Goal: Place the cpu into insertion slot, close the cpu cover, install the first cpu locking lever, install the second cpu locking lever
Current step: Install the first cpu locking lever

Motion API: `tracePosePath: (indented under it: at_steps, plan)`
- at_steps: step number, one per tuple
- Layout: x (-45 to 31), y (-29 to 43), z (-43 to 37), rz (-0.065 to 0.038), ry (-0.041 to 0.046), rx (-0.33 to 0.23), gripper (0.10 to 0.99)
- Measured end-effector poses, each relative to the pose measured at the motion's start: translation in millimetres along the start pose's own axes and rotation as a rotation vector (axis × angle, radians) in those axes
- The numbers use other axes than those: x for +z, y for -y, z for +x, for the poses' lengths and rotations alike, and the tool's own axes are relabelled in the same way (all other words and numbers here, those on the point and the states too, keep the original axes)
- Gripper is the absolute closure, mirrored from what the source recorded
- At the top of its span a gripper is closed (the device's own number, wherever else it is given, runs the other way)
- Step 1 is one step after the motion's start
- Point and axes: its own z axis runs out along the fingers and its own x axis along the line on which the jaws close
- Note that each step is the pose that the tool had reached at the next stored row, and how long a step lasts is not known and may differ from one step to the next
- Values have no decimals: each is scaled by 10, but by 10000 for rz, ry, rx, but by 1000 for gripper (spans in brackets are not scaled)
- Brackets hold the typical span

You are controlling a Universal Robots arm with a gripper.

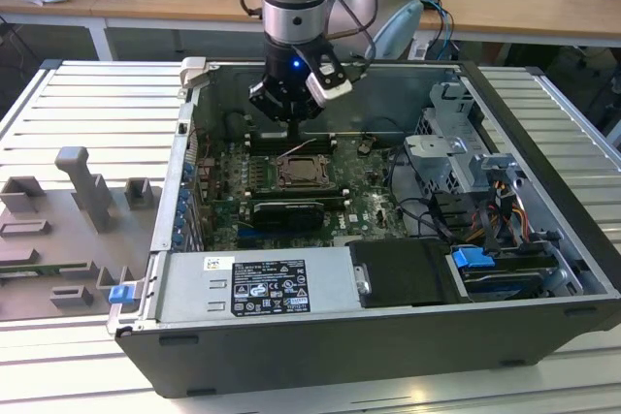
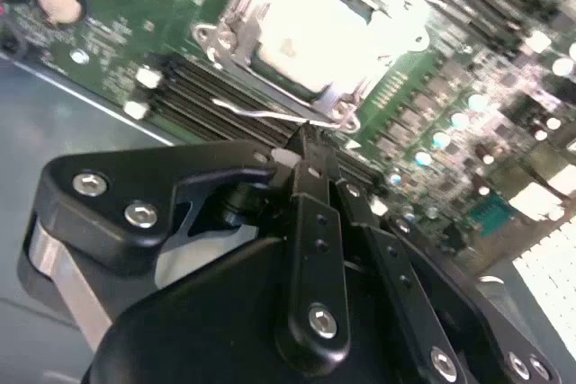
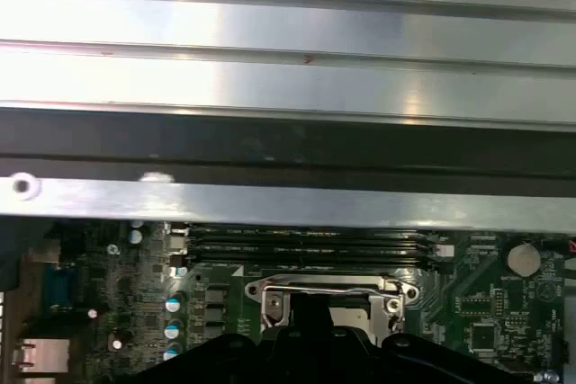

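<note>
One tool [image 2: 301, 137] | fingers together beside thin lever | cpu [image 2: 315, 29] flat in insertion slot [image 1: 302, 172]

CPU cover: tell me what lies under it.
Through the cut-out of the cpu cover, the pale metal face of the cpu shows, seated in the insertion slot. The socket beneath is hidden.

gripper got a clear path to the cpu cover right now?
Probably yes. The gripper hangs just above the cpu cover, at its edge, with the wire locking lever beside its tip. Nothing else stands between them; the computer case is open on top.
</note>
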Motion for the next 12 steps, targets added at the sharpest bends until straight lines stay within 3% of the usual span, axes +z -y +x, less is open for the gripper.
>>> tracePosePath:
  at_steps: [1, 12]
  plan:
    - [28, 1, -42, -182, 9, 6, 980]
    - [154, -30, -74, -198, -12, -343, 980]
